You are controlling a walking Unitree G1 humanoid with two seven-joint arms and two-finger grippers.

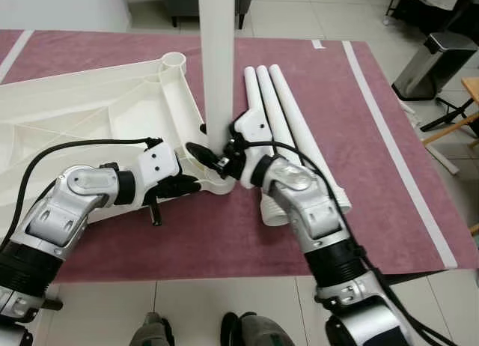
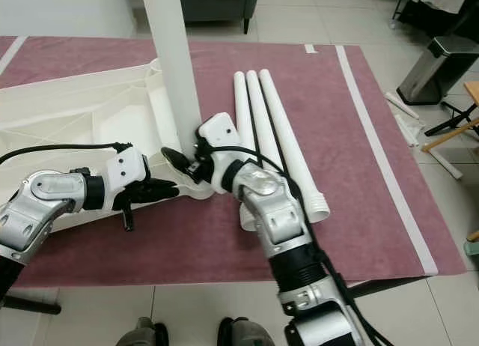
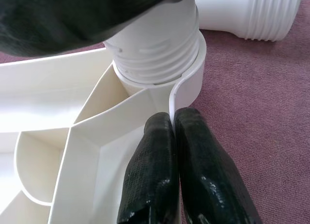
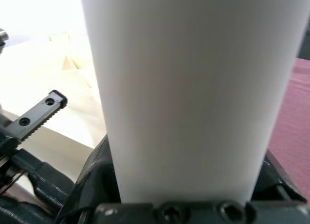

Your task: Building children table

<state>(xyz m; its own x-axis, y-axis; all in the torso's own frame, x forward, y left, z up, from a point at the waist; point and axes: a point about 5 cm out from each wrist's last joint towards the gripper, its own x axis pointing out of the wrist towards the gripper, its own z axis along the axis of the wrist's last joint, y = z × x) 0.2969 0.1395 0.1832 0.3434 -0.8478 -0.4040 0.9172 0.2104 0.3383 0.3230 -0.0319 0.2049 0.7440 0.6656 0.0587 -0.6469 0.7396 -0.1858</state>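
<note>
One leg upright in the corner socket, three more waiting.
Right gripper [image 1: 222, 157] clasps the standing leg [image 1: 217, 61] near its threaded base; left gripper [image 3: 177, 151], fingers pinched together, presses the tabletop [image 1: 90, 114] rim (upside down on the rug) beside it; spare legs [image 1: 288, 114] lie right.

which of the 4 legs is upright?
The leg in the right gripper, standing in the tabletop's corner socket. The other three legs lie flat together on the rug.
</note>
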